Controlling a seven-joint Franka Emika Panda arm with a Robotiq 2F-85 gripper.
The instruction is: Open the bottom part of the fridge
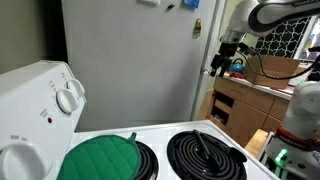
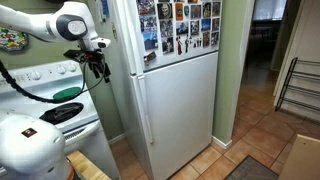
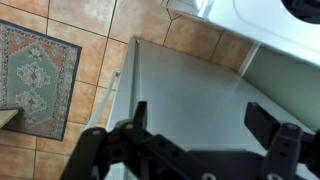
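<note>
The fridge (image 2: 180, 110) looks smooth. The green pad (image 1: 100, 158) is soft quilted cloth. The floor (image 3: 90, 12) is tile. The drawers (image 1: 235, 102) look wooden.

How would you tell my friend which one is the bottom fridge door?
Find the tall white fridge standing beside the white stove. Its top door is crowded with photos, and the bottom door is the panel right under it, running down nearly to the tiled floor. Unlike the top one, it is plain white with nothing stuck on it.
</note>
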